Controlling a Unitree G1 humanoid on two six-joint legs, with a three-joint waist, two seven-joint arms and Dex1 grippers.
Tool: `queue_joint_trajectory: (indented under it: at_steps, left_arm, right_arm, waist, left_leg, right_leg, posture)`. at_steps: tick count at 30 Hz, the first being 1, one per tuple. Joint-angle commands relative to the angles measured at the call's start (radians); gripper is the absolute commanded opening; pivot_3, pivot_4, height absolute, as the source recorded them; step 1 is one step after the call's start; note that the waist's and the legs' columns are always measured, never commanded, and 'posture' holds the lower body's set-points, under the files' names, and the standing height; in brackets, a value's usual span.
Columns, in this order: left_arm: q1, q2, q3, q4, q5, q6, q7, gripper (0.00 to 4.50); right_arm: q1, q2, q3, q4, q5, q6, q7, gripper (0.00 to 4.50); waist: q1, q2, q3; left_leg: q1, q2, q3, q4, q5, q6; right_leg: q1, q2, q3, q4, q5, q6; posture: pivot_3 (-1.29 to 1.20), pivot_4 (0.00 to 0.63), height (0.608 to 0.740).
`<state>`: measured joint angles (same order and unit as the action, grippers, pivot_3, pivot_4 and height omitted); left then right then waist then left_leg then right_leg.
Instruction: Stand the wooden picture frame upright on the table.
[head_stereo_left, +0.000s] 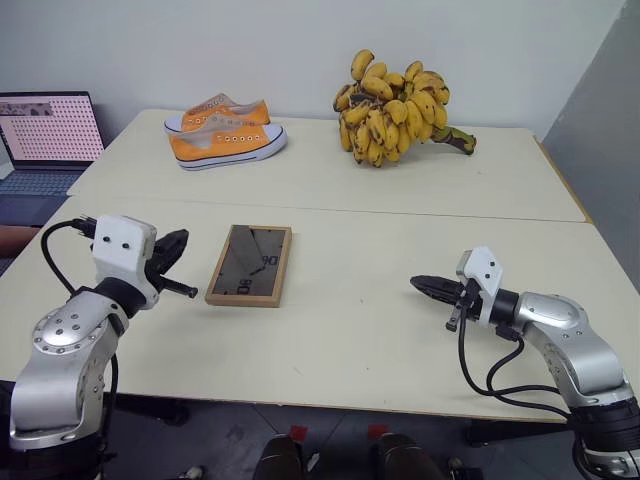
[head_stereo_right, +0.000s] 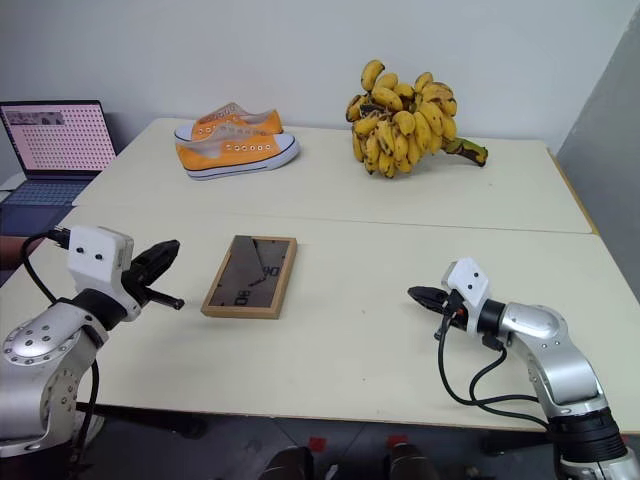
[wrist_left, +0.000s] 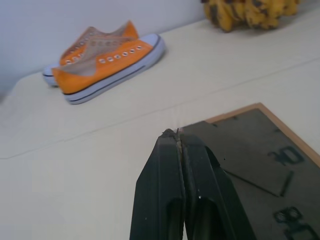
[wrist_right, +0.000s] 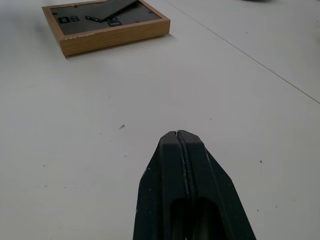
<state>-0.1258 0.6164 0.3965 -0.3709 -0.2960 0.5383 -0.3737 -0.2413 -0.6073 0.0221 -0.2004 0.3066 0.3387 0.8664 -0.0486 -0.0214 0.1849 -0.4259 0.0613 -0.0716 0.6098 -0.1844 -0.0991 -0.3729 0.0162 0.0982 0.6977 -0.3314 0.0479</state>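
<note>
The wooden picture frame (head_stereo_left: 250, 265) lies flat on the table (head_stereo_left: 350, 330), dark grey back up, its stand leg folded against the back; the frame (wrist_right: 102, 25) also appears in the right wrist view. My left gripper (head_stereo_left: 178, 243) hovers just left of the frame, shut, holding nothing, its fingers (wrist_left: 180, 190) pressed together near the frame's corner (wrist_left: 260, 150). My right gripper (head_stereo_left: 420, 284) is shut and empty, low over the table well to the right of the frame, pointing toward it.
A pair of orange sneakers (head_stereo_left: 225, 130) and a big bunch of bananas (head_stereo_left: 395, 108) sit on the far table section. A laptop (head_stereo_left: 45, 135) stands off the table's far left. A seam (head_stereo_left: 400, 212) runs across between the two sections.
</note>
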Motion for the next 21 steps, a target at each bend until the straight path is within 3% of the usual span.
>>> queue_joint_trajectory:
  at_steps: [1,11,21]
  left_arm:
    - [-0.038,-0.027,0.020,0.026,0.068,-0.003,0.119,0.05]
    - [-0.159,-0.068,-0.048,0.233,0.169,-0.040,0.232,0.05]
    - [-0.422,-0.091,-0.229,0.691,0.203,0.005,0.136,0.05]
  right_arm:
    - [0.001,0.004,-0.018,-0.027,0.015,-0.001,-0.011,0.00]
    - [0.027,0.028,-0.017,-0.062,0.029,0.025,-0.044,0.00]
    - [0.085,0.056,-0.030,-0.126,0.041,0.069,-0.120,0.00]
  waist:
    - [0.001,0.000,0.000]
    - [0.006,0.000,0.000]
    - [0.017,0.000,0.000]
  left_leg:
    - [0.000,0.000,0.000,0.000,0.000,0.000]
    - [0.000,-0.001,-0.001,0.000,0.000,0.000]
    - [0.000,-0.001,-0.001,0.001,0.000,0.000]
  right_leg:
    - [0.000,0.000,0.000,0.000,0.000,0.000]
    - [0.000,0.000,-0.001,0.000,0.000,0.000]
    - [0.001,0.000,-0.002,0.001,0.000,0.000]
  posture:
    - [0.00,0.150,0.740]
    - [0.00,0.150,0.740]
    - [0.00,0.150,0.740]
